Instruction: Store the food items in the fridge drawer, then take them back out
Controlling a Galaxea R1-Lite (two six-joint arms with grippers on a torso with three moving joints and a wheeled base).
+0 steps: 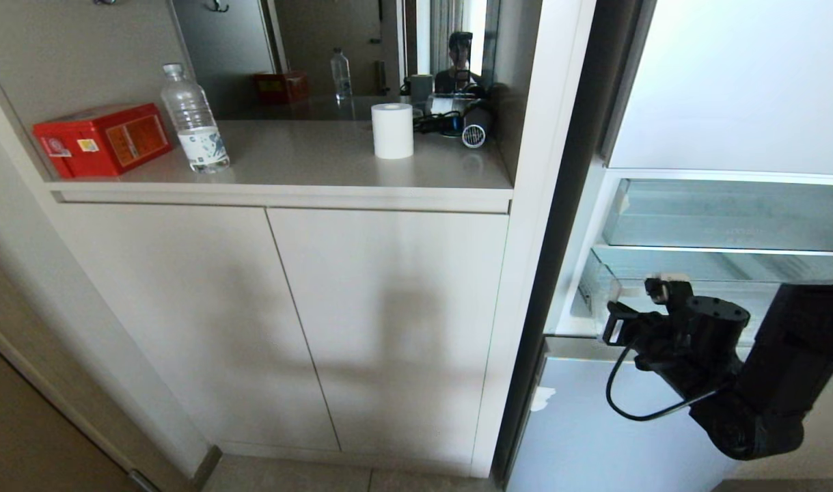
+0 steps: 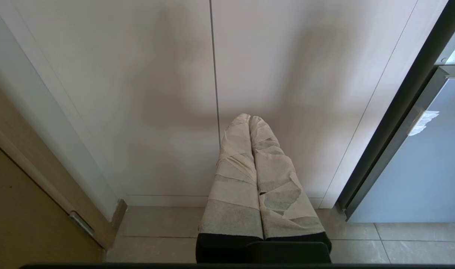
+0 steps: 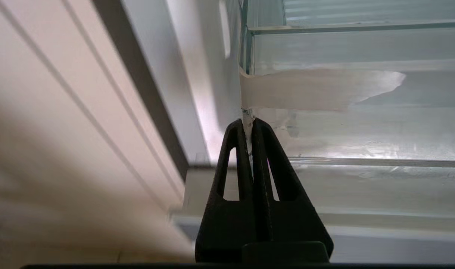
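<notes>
My right gripper point(image 3: 252, 121) is shut on a white tape tab point(image 3: 247, 114). The tab runs on as a strip point(image 3: 317, 89) stuck across the near corner of the clear fridge drawer point(image 3: 361, 127). In the head view the right gripper point(image 1: 654, 290) sits at the left end of that drawer point(image 1: 717, 270), inside the open fridge. The food items are out of view. Parked low, my left gripper point(image 2: 249, 118) has its paper-wrapped fingers point(image 2: 234, 157) shut, pointing at the cabinet doors.
A shallower clear tray point(image 1: 724, 215) sits above the drawer and a glossy pale blue panel point(image 1: 580, 424) below it. Left of the fridge, beige cabinet doors point(image 1: 389, 328) stand under a counter holding a red box point(image 1: 102, 140), a water bottle point(image 1: 194, 123) and a paper roll point(image 1: 392, 130).
</notes>
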